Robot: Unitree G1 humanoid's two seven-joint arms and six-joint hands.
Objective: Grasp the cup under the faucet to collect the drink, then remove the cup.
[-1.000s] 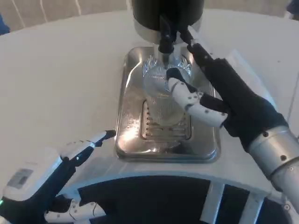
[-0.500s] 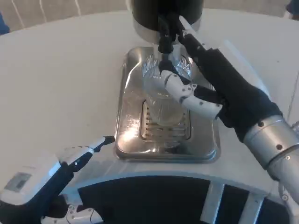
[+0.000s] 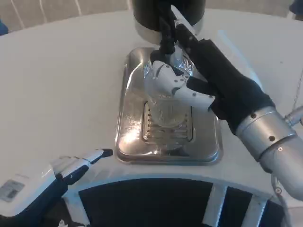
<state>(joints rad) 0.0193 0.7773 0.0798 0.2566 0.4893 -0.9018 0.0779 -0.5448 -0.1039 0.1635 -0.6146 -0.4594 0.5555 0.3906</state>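
Note:
A clear ribbed cup (image 3: 163, 106) stands on the grate of a silver drip tray (image 3: 127, 127), right under the black faucet (image 3: 165, 38) of the drink dispenser (image 3: 142, 12). My right hand (image 3: 203, 78) reaches in from the right and is open at the faucet, above the cup: the thumb (image 3: 173, 85) lies over the cup, and the other fingers (image 3: 182, 26) run up past the faucet. The cup's far side is hidden by the hand. My left hand (image 3: 64, 171) is held above the table's near left edge, fingers stretched out, holding nothing.
The white round table (image 3: 61, 85) spreads left and beyond the tray. Its curved front edge (image 3: 156, 177) runs just below the tray. A white strip (image 3: 236, 54) right of the tray is the shell of my right hand.
My right hand has pushed further in toward the faucet and its thumb has moved left above the cup. My left hand has drawn back down and to the left.

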